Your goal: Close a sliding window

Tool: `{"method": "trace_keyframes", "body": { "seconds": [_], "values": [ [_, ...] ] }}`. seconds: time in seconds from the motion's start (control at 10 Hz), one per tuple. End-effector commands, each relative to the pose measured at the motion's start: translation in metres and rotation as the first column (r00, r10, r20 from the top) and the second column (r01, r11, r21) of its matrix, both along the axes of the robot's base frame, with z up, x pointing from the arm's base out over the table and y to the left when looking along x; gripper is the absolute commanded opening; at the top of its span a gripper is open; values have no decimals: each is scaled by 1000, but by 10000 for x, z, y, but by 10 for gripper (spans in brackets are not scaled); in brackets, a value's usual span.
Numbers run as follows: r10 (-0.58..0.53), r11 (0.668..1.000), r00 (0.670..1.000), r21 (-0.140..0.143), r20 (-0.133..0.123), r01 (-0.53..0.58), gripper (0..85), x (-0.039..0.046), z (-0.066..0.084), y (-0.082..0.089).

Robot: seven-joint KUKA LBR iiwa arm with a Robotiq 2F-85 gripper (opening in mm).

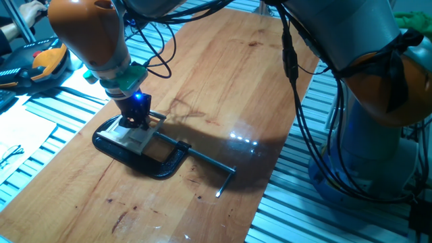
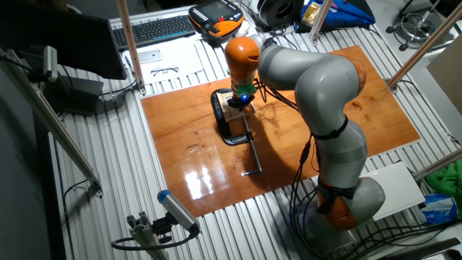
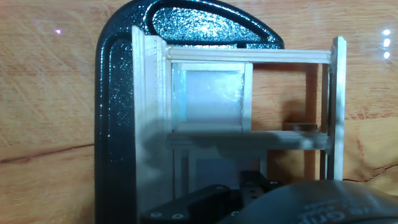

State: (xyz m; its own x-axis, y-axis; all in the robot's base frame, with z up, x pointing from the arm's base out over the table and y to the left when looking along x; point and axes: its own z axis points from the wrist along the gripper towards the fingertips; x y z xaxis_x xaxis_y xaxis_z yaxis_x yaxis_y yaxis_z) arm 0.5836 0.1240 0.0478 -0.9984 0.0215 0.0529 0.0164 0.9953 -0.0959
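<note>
Gripper [image 1: 137, 122] is pressing down onto sliding window [image 3: 242, 118] sitting in black C-clamp [image 1: 145, 158]; fingers fully shut.

A: What's my tool working over?

B: Glossy wooden tabletop [image 1: 223, 81], set on a slatted metal bench [image 2: 180, 231].

A: What's lying on it?

B: Black C-clamp [image 1: 145, 158] flat on the wood, steel screw rod [image 1: 209, 160] running out beside it. Pale sliding window [image 3: 249, 134] sits within the clamp.
</note>
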Motion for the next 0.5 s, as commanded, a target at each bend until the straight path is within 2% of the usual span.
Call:
{"method": "trace_keyframes", "body": {
  "seconds": [0.0, 0.4],
  "values": [
    [0, 1000, 1000, 0, 0, 0, 0, 3, 2, -6],
    [8, 1000, 1000, -7, 2, -8, 0, 11, -12, -70]
  ]
}}
